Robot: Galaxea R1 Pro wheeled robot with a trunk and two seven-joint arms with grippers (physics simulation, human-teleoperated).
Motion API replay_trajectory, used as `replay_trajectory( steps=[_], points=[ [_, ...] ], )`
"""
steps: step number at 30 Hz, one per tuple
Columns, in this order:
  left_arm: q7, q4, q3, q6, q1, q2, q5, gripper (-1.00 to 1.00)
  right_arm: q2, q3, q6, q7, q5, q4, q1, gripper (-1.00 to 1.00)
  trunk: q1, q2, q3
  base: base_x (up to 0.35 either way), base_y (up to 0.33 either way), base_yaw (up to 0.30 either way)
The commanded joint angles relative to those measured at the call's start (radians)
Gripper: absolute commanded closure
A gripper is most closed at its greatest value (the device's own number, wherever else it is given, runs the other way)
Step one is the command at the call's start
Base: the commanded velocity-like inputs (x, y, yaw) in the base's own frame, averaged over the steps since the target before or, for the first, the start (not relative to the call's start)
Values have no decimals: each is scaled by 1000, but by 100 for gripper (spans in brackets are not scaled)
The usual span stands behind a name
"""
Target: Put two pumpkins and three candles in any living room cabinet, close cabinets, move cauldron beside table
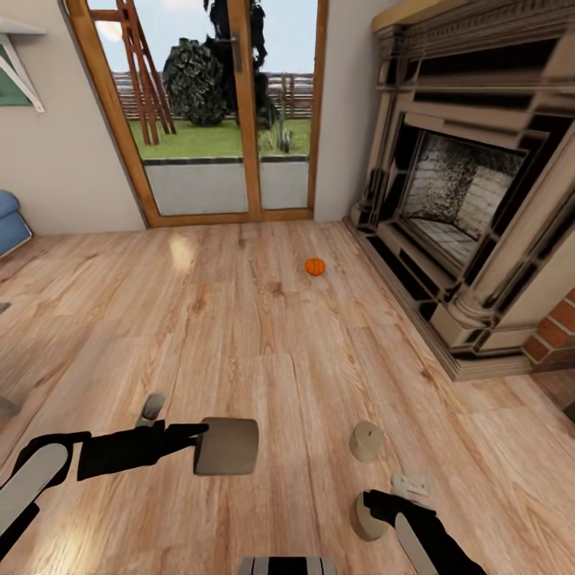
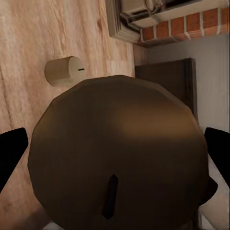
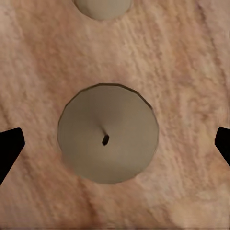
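Close to the robot, the left gripper [image 1: 209, 435] holds a fat beige candle [image 1: 228, 446] up above the wooden floor [image 1: 239, 335]. Its two black fingers [image 2: 10, 155] sit on either side of the candle, pinching it.

The right gripper [image 1: 369, 511] hangs right over a second candle [image 3: 108, 139] that stands on the floor. Its fingers are spread wide, one on each side, and they do not touch the candle.

Just past that one, a third candle [image 1: 366, 440] stands on the floor, near the other but apart from it.

Farther off, a small orange pumpkin [image 1: 315, 267] sits alone on the floor. It is well away from the candles, near the front of the big fireplace [image 1: 471, 200].

At the far end there is a glass door [image 1: 216, 112] with a wooden frame. Green grass and a bush show behind it.
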Motion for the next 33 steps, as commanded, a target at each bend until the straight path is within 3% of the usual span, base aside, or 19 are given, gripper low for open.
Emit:
replay_trajectory(
  steps=[1,9,14,33],
  points=[
    [-18,1,0,1,-1,1,-8,100,-1,6,7,-10,-11,1,-2,-100,0,-1,-5,0,0,0],
    [-37,0,-1,1,-1,-2,-8,100,-1,8,21,-3,-11,71,-40,-100,4,-2,-36,0,0,0],
    [-37,0,-2,1,-1,-2,-8,100,-1,8,37,58,-10,81,-44,-100,6,-4,-55,0,0,0],
    [-36,1,-2,1,-1,-5,-14,100,-1,8,42,69,-9,86,-44,-100,6,-4,-55,48,-4,0]
  ],
)
